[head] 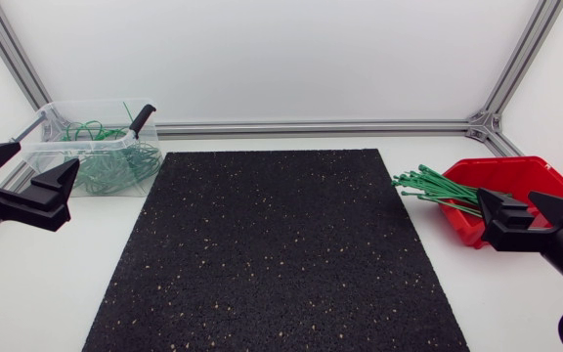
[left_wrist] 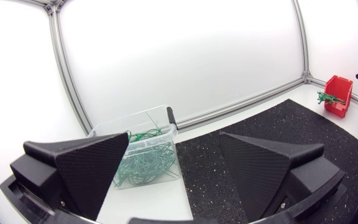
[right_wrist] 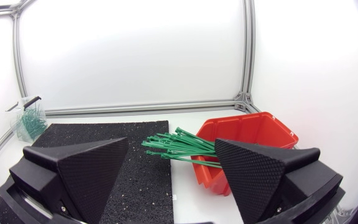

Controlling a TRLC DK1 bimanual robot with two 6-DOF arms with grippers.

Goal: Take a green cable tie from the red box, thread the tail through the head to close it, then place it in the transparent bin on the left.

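The red box (head: 528, 176) stands at the right of the table, with a bundle of straight green cable ties (head: 436, 186) sticking out of it over the mat's edge. At the back left stands the transparent bin (head: 39, 130), holding several looped green ties (head: 106, 161). My left gripper (head: 25, 174) hovers open and empty in front of the bin. Just in front of the red box, my right gripper (head: 524, 207) is open and empty too. The right wrist view shows the box (right_wrist: 272, 134) and ties (right_wrist: 179, 146) ahead of the open gripper (right_wrist: 173, 171). In the left wrist view the bin (left_wrist: 132, 126) lies ahead of the open gripper (left_wrist: 176, 168).
A black speckled mat (head: 281, 254) covers the middle of the table between both arms. A black clip or handle (head: 142, 119) rests on the bin's right rim. An aluminium frame rail (head: 311, 127) runs along the back edge.
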